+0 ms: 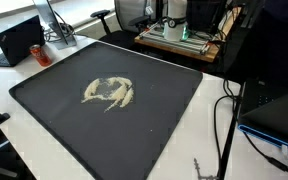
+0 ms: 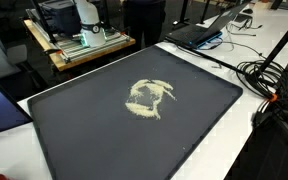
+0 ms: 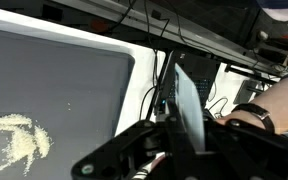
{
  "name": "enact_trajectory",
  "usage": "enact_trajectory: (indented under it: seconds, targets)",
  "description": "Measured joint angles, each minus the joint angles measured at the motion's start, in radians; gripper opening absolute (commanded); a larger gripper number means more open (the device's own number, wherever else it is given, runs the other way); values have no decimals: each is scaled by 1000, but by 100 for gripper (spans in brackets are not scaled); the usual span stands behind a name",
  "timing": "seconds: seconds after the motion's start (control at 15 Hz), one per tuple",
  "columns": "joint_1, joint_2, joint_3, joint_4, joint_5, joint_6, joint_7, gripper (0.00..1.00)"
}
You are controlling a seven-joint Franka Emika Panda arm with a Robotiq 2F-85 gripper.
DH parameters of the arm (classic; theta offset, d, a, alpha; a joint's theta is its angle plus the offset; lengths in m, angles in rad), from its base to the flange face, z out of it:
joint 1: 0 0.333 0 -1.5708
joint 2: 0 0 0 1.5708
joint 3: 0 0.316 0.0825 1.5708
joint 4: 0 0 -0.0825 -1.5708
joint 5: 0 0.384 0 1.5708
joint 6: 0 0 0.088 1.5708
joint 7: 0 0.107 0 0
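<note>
One scatter of pale grains lies at the centre of a dark mat, well clear of its edges. The gripper, beyond the mat's edge above the white tabletop, appears closed on a thin, pale, flat piece. Loose and light, the grains likely offer no hold and are better pushed from the heap's rim.

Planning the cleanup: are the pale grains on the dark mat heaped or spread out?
Spread out. The pale grains lie in a thin, ring-like swirl on the dark mat, with bare mat showing through the middle.
</note>
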Motion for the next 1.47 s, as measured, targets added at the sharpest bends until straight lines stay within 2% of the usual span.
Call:
enact_trajectory:
  seconds: [0.6, 0.8, 0.93, 1.2, 1.33, 1.47]
  targets:
    - [-14, 0, 4, 1, 0, 0, 6, 1]
    - [-55, -4, 51, 0, 0, 36, 57, 1]
    - [-75, -1, 106, -2, 0, 133, 104, 1]
    - [-66, 84, 259, -22, -13, 477, 221, 1]
    - [-56, 161, 355, -25, -59, 636, 305, 1]
    - [-53, 249, 446, -22, -153, 753, 418, 4]
